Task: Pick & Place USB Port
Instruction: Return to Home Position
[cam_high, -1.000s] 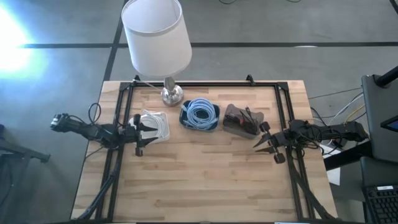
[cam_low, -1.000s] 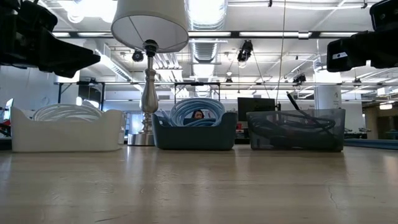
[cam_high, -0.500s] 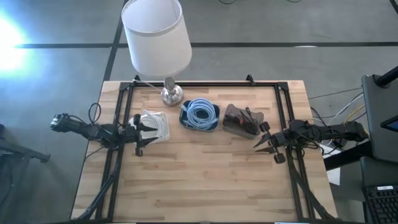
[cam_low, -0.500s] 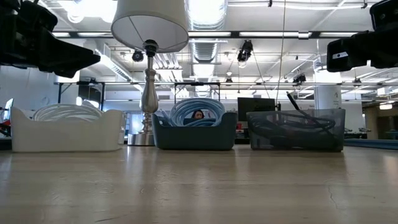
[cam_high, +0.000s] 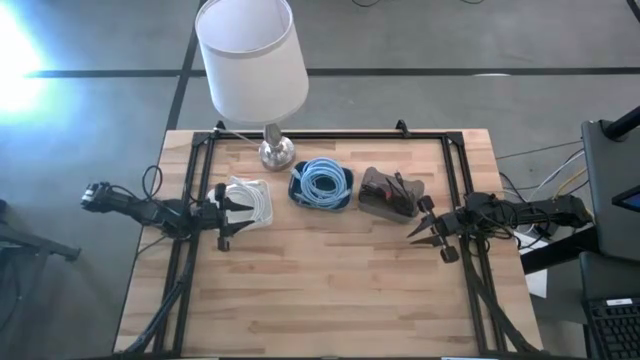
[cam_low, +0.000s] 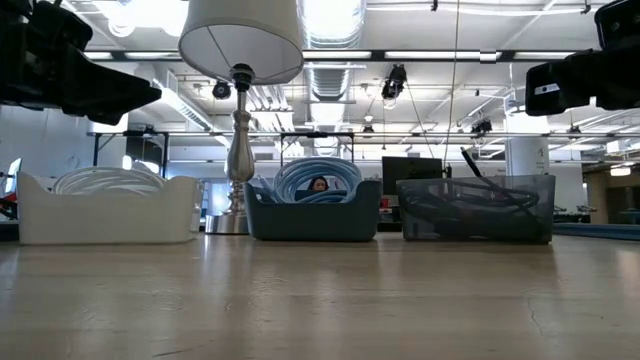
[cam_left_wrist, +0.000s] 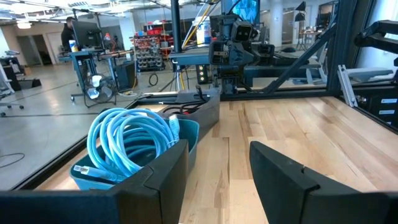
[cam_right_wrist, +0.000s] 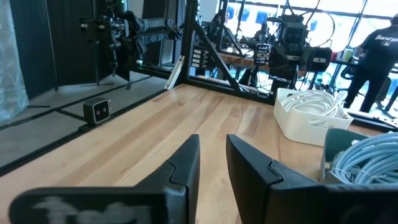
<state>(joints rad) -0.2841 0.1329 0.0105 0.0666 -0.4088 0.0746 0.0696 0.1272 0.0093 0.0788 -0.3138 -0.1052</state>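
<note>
Three bins stand in a row on the far half of the table. A white bin (cam_high: 248, 200) holds white cable, a blue bin (cam_high: 322, 186) holds a coil of blue cable (cam_left_wrist: 130, 140), and a dark see-through bin (cam_high: 390, 194) holds black cable. I cannot make out a separate USB port. My left gripper (cam_high: 222, 215) hovers open above the near part of the white bin, pointing right. My right gripper (cam_high: 432, 230) hovers open just right of the dark bin, pointing left. In the wrist views both pairs of fingers (cam_left_wrist: 217, 149) (cam_right_wrist: 212, 142) hold nothing.
A table lamp (cam_high: 275, 150) with a white shade (cam_high: 250, 55) stands behind the bins at the far edge. A black frame (cam_high: 330, 135) runs along the table's far, left and right sides. A small camera (cam_right_wrist: 99, 110) sits at the near edge. Bare wood (cam_high: 330, 290) fills the near half.
</note>
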